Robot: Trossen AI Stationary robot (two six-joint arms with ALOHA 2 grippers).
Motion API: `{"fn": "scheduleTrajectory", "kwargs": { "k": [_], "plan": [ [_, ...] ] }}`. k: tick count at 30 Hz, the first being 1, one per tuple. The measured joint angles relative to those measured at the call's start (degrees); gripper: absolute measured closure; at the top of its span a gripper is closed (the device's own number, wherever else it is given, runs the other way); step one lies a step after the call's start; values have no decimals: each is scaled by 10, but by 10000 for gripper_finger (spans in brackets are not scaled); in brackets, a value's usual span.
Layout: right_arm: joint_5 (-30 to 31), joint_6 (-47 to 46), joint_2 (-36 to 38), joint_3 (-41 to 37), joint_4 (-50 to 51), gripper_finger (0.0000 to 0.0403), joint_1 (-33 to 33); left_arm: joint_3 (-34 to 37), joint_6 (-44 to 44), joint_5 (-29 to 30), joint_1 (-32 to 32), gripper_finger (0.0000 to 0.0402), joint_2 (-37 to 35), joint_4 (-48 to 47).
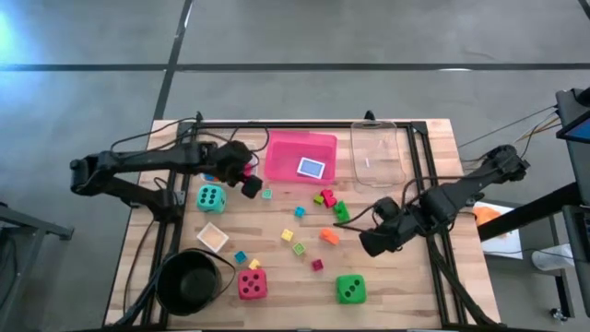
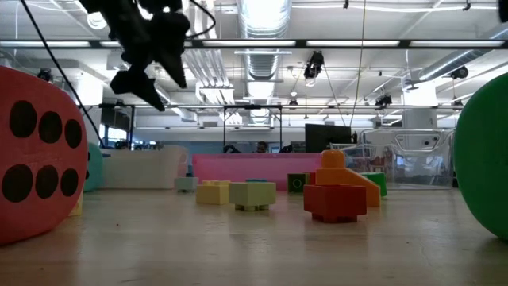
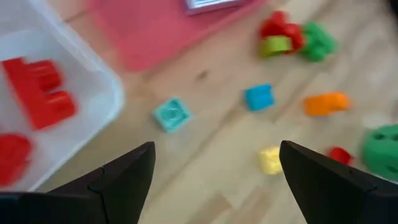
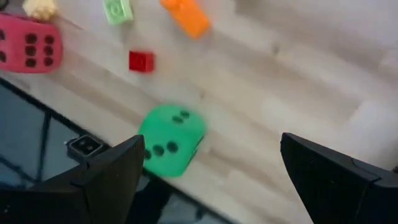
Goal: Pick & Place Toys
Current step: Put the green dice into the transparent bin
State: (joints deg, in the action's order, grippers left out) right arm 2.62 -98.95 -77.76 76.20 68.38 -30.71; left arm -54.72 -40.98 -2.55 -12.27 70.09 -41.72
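Observation:
Small bright blocks lie scattered mid-table: a teal block [image 3: 171, 115], a blue one [image 3: 258, 98], an orange one [image 3: 324, 104] and a red one [image 4: 141, 60]. A teal die [image 1: 211, 197], a red die [image 1: 252, 285] and a green die [image 1: 349, 289] rest on the wood. A card [image 1: 312, 168] lies in the pink tray [image 1: 286, 148]. My left gripper [image 1: 247, 180] hangs open above the table beside the pink tray's near left corner. My right gripper [image 1: 367, 245] hangs open above bare wood, just beyond the green die [image 4: 171, 140]. Neither holds anything.
A white tray [image 3: 93, 93] holding red blocks sits under my left arm. A clear tray [image 1: 375, 154] stands at the far right, a black bowl [image 1: 192, 281] at the near left, and a small white tray [image 1: 212, 237] beside it. Bare wood lies near the right edge.

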Motion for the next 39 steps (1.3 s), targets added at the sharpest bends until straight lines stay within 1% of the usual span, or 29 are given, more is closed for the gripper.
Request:
{"fn": "scheduleTrajectory", "kwargs": {
  "k": [3,8,14,18,25,28,34,36,39],
  "plan": [
    [-27,-31,0,-37,-81,37,-14,0,-9,0,24,55,-10,17],
    [-27,-81,-4,-108,-197,37,-45,0,-15,0,42,55,-17,23],
    [2,-131,-4,-200,-343,37,-82,0,-25,-10,52,55,-18,29],
    [61,-169,-4,-248,-433,37,-107,-3,-26,-26,55,55,-18,33],
    [77,-190,-20,-269,-442,37,-128,-34,-8,-31,61,55,-18,36],
    [75,-181,-48,-259,-463,37,-129,-42,-5,-31,61,55,-18,39],
    [70,-174,-101,-242,-468,37,-130,-43,-7,-31,62,55,-18,47],
    [70,-170,-116,-241,-483,37,-130,-43,-8,-31,62,55,-18,47],
    [74,-160,-138,-241,-531,37,-130,-43,-8,-34,62,55,-18,47]
  ]
}}
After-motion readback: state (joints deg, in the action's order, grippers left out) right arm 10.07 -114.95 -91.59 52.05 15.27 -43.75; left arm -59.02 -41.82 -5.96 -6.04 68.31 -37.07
